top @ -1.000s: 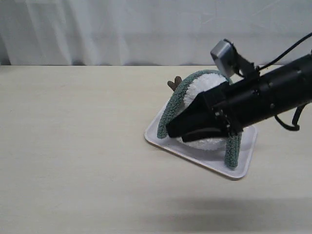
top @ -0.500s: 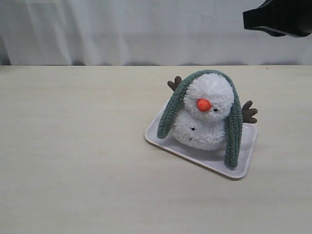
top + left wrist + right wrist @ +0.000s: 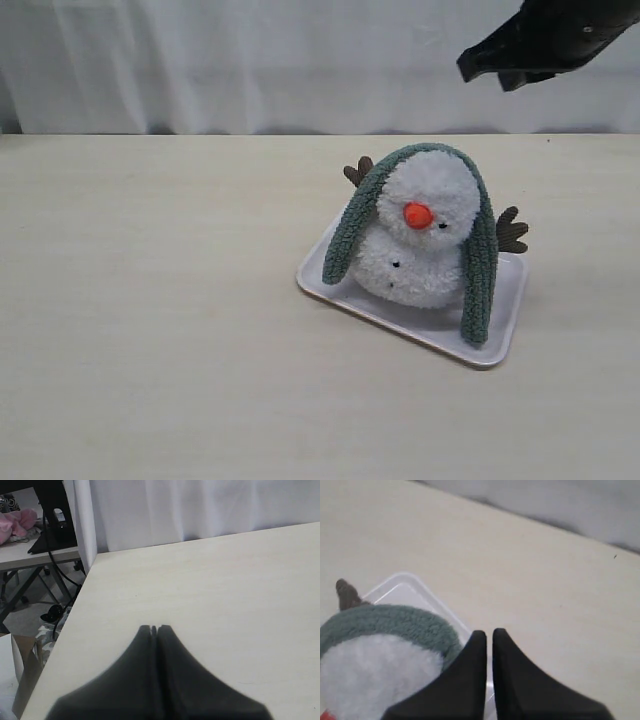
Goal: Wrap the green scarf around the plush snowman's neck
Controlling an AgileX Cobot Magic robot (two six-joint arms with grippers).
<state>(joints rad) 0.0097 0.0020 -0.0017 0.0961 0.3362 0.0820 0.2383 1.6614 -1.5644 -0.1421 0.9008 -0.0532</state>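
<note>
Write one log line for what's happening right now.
snowman: upright in tray | scarf: over head, not neck | right fingers: shut, empty, high up | left fingers: shut, empty

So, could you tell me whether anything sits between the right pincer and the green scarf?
Nothing visible does: the right pincer hangs in open air above the green scarf, which drapes over the plush snowman's head.

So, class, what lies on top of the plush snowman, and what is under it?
The green scarf drapes over the head of the plush snowman, ends hanging down both sides. Underneath is a white tray, its middle hidden by the body.
</note>
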